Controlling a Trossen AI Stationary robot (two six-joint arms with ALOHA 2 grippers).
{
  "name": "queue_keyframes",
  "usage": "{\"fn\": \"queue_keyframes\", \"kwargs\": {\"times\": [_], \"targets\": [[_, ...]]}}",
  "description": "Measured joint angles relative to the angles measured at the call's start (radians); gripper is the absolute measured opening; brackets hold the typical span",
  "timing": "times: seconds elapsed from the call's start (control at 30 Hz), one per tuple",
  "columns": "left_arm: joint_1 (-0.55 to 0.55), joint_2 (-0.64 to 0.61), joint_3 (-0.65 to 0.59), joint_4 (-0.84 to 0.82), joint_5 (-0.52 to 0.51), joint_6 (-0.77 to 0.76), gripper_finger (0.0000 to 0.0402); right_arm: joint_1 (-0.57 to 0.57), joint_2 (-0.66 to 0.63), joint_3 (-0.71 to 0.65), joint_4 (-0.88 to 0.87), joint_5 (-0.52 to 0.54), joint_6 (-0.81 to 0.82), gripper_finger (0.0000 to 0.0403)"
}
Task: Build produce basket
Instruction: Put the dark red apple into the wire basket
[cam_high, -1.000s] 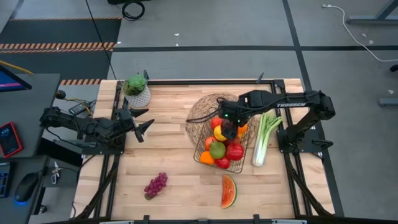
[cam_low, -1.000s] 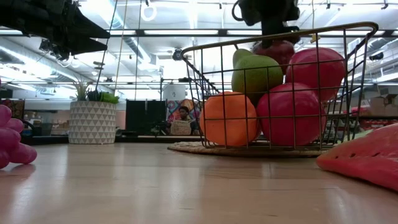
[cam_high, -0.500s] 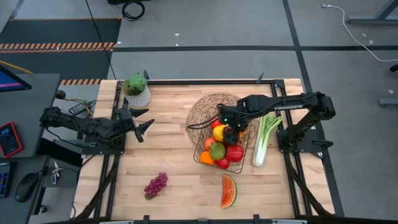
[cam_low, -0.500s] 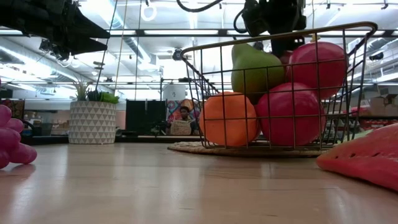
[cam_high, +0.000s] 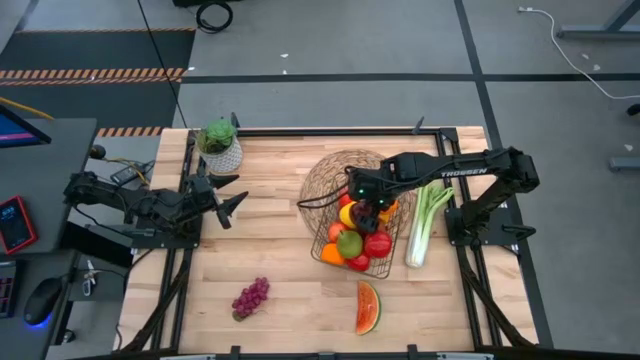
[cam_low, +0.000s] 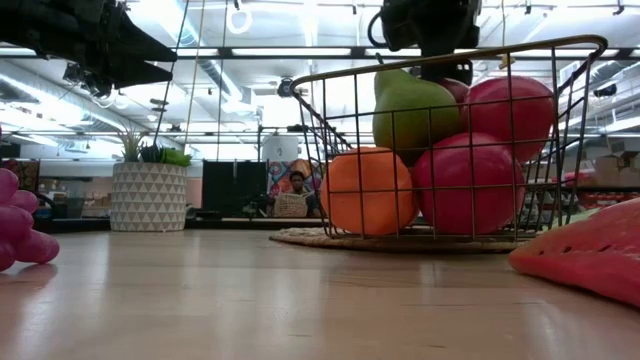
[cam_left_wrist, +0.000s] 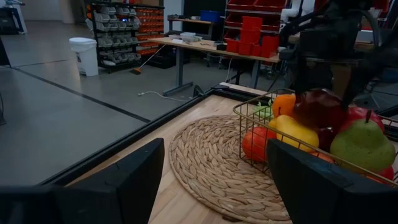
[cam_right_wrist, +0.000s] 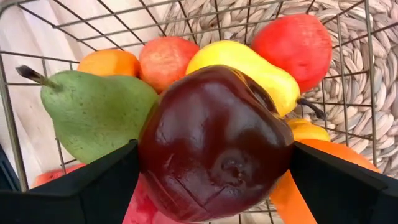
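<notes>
The wire basket (cam_high: 318, 252) stands half on a woven mat (cam_high: 325, 172), filled with apples, oranges, a yellow piece and a green pear (cam_right_wrist: 93, 109). My right gripper (cam_high: 365, 212) points down into it, open, its fingers on either side of a dark red apple (cam_right_wrist: 217, 143) that lies on top of the pile. Purple grapes (cam_high: 250, 297), a watermelon slice (cam_high: 368, 307) and a celery stalk (cam_high: 425, 220) lie on the table outside the basket. My left gripper (cam_high: 228, 197) waits open and level at the table's left, nothing between its fingers. My right gripper stands from above with one finger (cam_right_wrist: 93, 186) at each side of the dark red apple's widest part (cam_right_wrist: 152, 155). The apple fills the gap, and I cannot tell whether the fingers touch it. It rests on the pear and the yellow piece (cam_right_wrist: 249, 65).
A leafy plant in a white pot (cam_high: 220, 148) stands at the far left corner. The basket's wire rim (cam_low: 450, 55) rises around the right gripper. Bare wood lies between the left gripper and the mat, and along the near edge between grapes and watermelon.
My right gripper has come down a little over the basket with the dark red apple. In the low view the apple has sunk from just under the rim to behind the pear, which has shifted a little.
</notes>
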Motion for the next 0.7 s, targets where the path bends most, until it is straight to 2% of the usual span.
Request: {"fn": "queue_keyframes", "kwargs": {"times": [0.17, 0.7], "targets": [[0.000, 0.000, 0.000, 0.000, 0.000, 0.000, 0.0288, 0.000, 0.000, 0.000, 0.019, 0.005, 0.038, 0.0399], [0.000, 0.000, 0.000, 0.000, 0.000, 0.000, 0.0288, 0.002, 0.001, 0.000, -0.002, -0.012, 0.014, 0.0398]]}}
